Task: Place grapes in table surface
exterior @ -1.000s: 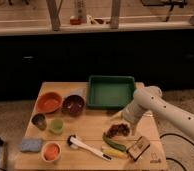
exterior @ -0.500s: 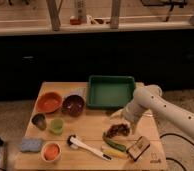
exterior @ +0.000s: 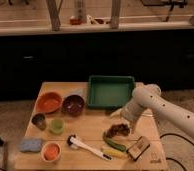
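Observation:
The grapes (exterior: 118,129), a small lumpy dark reddish-brown bunch, lie on the light tan wooden table surface (exterior: 90,127) toward its right front. My gripper (exterior: 121,120) comes down from the white arm at the right and sits several centimetres above the grapes, not touching them. The arm hides the gripper's far side.
A green tray (exterior: 110,91) stands at the back. A dark maroon bowl (exterior: 73,105) and an orange bowl (exterior: 49,102) sit to the left, with small cups (exterior: 56,125), a blue sponge (exterior: 31,145) and a white brush (exterior: 87,147). A long green vegetable (exterior: 113,144) and a small wooden block (exterior: 138,148) lie in front of the grapes.
The arm and gripper have barely shifted; the grapes stay at the same spot on the table.

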Robot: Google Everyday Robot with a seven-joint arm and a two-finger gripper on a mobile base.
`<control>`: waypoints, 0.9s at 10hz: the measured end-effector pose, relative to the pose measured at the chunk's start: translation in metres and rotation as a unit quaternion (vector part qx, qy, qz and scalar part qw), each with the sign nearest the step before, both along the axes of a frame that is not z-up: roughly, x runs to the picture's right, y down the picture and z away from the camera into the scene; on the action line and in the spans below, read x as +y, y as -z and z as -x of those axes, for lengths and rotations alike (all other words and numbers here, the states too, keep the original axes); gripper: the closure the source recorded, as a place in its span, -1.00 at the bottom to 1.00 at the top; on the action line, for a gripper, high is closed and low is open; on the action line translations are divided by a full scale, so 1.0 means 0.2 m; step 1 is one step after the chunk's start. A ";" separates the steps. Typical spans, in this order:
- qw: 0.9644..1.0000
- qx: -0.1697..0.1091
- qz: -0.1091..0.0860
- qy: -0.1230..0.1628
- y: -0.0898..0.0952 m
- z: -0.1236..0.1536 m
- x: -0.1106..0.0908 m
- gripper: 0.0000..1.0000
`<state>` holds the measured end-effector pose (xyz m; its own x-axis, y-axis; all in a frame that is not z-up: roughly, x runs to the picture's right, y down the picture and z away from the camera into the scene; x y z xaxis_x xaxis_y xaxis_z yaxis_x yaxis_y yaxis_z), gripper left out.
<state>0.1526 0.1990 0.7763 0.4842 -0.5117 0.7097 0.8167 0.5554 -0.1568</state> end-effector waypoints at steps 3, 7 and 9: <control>1.000 0.001 -0.002 0.005 0.00 0.02 -0.02 -0.60; 1.000 0.005 -0.001 0.009 0.02 0.03 -0.02 -0.60; 1.000 0.007 -0.001 0.009 0.03 0.04 -0.02 -0.60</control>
<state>0.1445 0.1953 0.7711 0.4852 -0.5215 0.7019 0.8238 0.5417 -0.1669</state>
